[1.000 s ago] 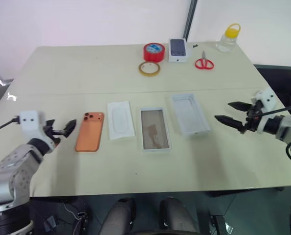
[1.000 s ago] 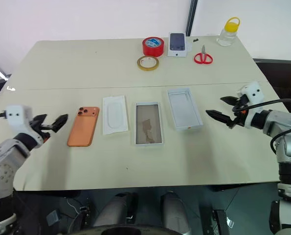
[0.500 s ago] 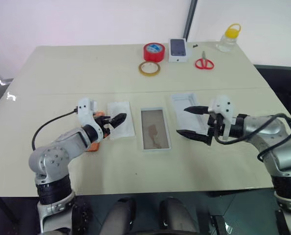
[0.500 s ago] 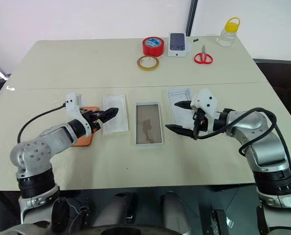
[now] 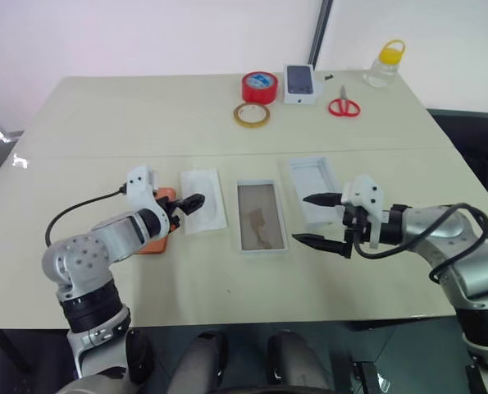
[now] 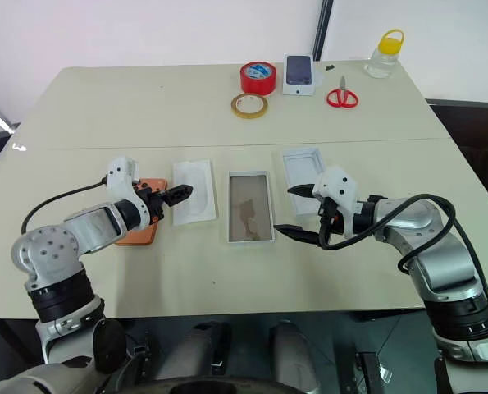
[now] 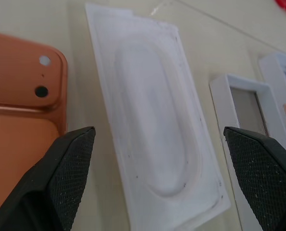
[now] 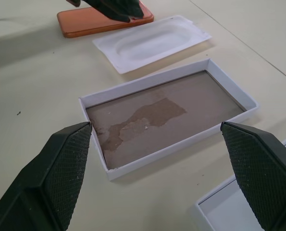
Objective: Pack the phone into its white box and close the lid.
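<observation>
The phone (image 6: 137, 222) is lying on the table (image 6: 227, 271), left of the white box (image 6: 250, 207), while the left gripper (image 6: 171, 194), fingers wide, is hovering just beside it. The right gripper (image 6: 297, 212), equally wide, is waiting near the lid (image 6: 303, 160). Next: grasping the phone.

Orange phone (image 7: 22, 120) with a smooth, satin metallic back. White box (image 8: 169, 118) of matt cardboard, its brownish floor glossy and patchy. Moulded white insert (image 7: 157, 120), smooth and faintly speckled. Black finger pads (image 8: 68, 159) with fine knurled texture. Matt cream table (image 5: 145, 115).
</observation>
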`<state>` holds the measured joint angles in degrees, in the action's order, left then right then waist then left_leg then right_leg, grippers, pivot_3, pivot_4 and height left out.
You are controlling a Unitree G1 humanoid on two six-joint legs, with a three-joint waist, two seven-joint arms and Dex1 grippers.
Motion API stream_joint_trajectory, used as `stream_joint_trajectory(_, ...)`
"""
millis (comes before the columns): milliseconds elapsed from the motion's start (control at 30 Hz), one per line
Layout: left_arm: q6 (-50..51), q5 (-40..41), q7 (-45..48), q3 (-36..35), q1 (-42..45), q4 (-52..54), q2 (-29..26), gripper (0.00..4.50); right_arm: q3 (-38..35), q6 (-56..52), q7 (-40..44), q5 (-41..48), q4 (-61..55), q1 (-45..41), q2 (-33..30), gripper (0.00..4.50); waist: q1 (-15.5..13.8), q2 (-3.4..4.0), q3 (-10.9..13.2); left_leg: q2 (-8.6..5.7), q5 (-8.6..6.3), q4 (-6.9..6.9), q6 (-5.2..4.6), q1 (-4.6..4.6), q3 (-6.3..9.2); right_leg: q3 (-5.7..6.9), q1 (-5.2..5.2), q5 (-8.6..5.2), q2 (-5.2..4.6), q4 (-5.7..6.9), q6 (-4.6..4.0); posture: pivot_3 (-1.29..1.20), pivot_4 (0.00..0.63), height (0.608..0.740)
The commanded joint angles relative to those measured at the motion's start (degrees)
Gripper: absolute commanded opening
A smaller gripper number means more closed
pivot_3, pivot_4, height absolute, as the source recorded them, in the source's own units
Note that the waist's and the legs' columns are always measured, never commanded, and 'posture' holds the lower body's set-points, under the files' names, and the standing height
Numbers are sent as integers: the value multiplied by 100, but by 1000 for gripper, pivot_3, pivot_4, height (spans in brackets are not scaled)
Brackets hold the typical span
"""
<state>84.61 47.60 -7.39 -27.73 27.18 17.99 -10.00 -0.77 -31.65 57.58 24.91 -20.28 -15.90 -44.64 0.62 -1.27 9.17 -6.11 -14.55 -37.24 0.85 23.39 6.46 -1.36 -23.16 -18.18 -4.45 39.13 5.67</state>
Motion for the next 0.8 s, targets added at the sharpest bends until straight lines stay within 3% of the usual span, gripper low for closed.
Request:
stream_joint_trajectory(33, 264, -190, -100, -28, 163, -96, 48, 4500, -121, 77, -22, 63, -227, 41, -69, 4471, -4, 0, 0, 0, 0, 0, 0, 0, 0, 0, 0, 0, 0, 0, 0, 0, 150, 740)
stream_joint_trajectory(333, 319, -436, 53, -57, 344, -417, 419, 4500, -99, 69, -99, 73, -329, 65, -43, 4471, -32, 0, -1, -2, 1, -1, 1, -1, 0, 0, 3, 0, -2, -1, 0, 0, 150, 740)
stream_joint_trajectory(467, 326, -505, 12, -432, 441, -511, 575, 3232, -104, 83, -134, 71, -371, 109, -41, 4500, -103, -1, -1, -3, 0, -2, 1, -1, -1, 0, 4, 0, -3, -2, 0, 0, 150, 740)
stream_joint_trajectory(667, 359, -609, 105, -572, 468, -481, 581, 175, -60, 73, -189, 73, -429, 111, -4, 4500, -129, -5, 1, -3, 0, -3, 1, 1, -2, 0, 3, 0, -3, -4, 0, 0, 150, 740)
stream_joint_trajectory(800, 276, -580, 216, -716, 535, -430, 558, 76, -24, 81, -190, 65, -421, 98, 2, 4500, -124, -5, 1, -3, 0, -2, 1, 1, -2, 0, 3, 0, -3, -4, 0, 0, 150, 740)
